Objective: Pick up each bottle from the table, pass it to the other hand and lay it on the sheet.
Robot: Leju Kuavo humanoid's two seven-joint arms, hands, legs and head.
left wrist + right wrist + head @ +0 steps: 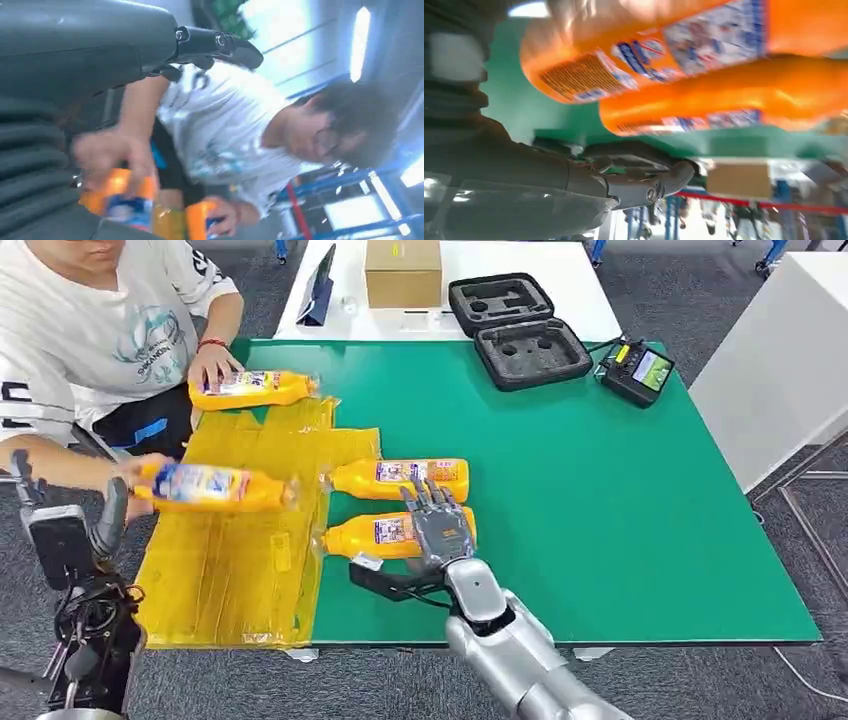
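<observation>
Fingers (432, 502) of the right hand (440, 525) were spread wide over the green surface (600, 500), holding nothing; they lay across the base end of the near bottle (395, 536), fingertips reaching up to the far bottle (400, 478). Couldn't tell from the head view whether they touched either one. Both bottles lay on their sides, caps pointing away from the fingers toward the yellow sheet (250, 570), which sat just beyond the caps.

Right wrist view: both orange bottles close over the thumb (644, 185), blurred, nothing gripped.

Left hand (75, 50): fingers (220, 42) stretched out straight, nothing in them, out beside the sheet.

Well beyond the right fingers, a person in a white shirt (90, 320) held two more bottles over the sheet: one (210, 487) in a hand (135, 475) at the sheet's outer edge, the other (250, 388) under a hand (212, 365) at the sheet's far end.

Past the right fingers on the far side: open black foam case (515, 328), cardboard box (403, 272), handheld controller (638, 370).
</observation>
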